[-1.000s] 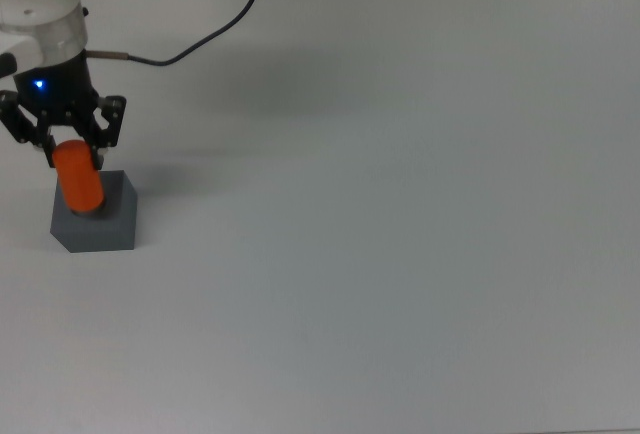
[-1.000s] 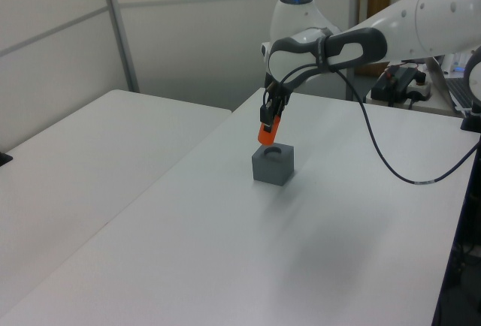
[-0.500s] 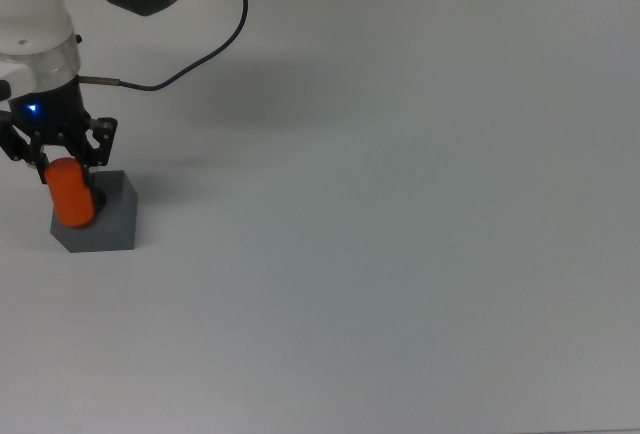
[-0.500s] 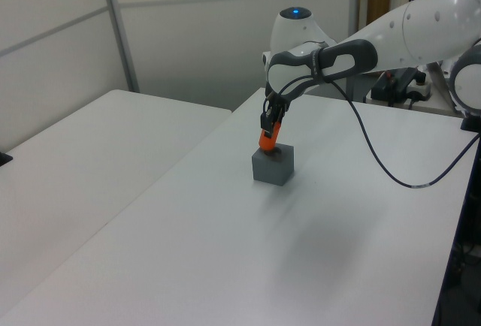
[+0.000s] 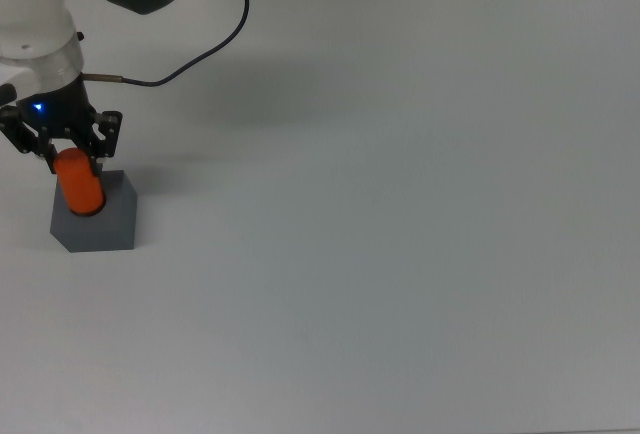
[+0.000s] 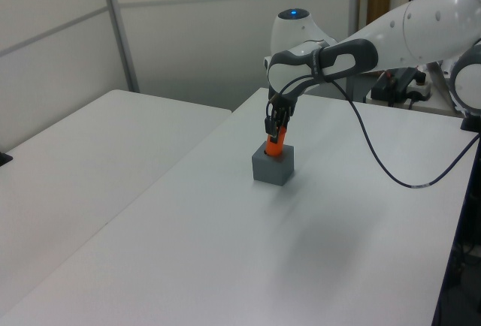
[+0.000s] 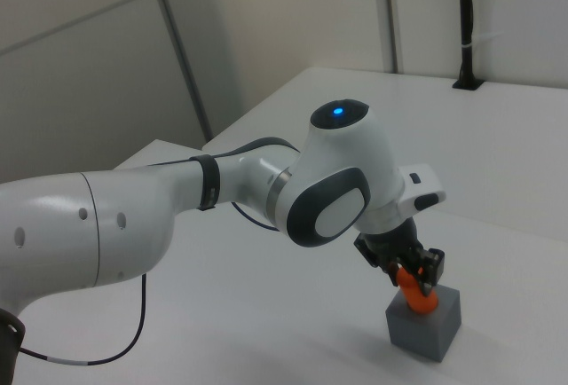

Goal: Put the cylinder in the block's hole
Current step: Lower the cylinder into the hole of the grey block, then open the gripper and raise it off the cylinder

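Note:
The orange-red cylinder (image 5: 80, 183) (image 6: 276, 146) (image 7: 415, 294) stands tilted with its lower end in the top of the grey block (image 5: 106, 226) (image 6: 273, 169) (image 7: 428, 325). My gripper (image 5: 65, 157) (image 6: 275, 127) (image 7: 410, 271) is shut on the cylinder's upper end, directly above the block. The cylinder hides the hole. The block sits on the white table near the top view's left edge.
A black cable (image 5: 205, 39) runs from the arm across the white table (image 5: 400, 204). The white arm (image 7: 222, 199) fills the right view's left. A second white table (image 6: 83, 153) stands on the left view's left, and equipment (image 6: 406, 86) sits beyond the table's far edge.
The gripper has lowered the cylinder from above the block's edge down into the block's top, shifting it slightly toward the centre. The block has stayed in place.

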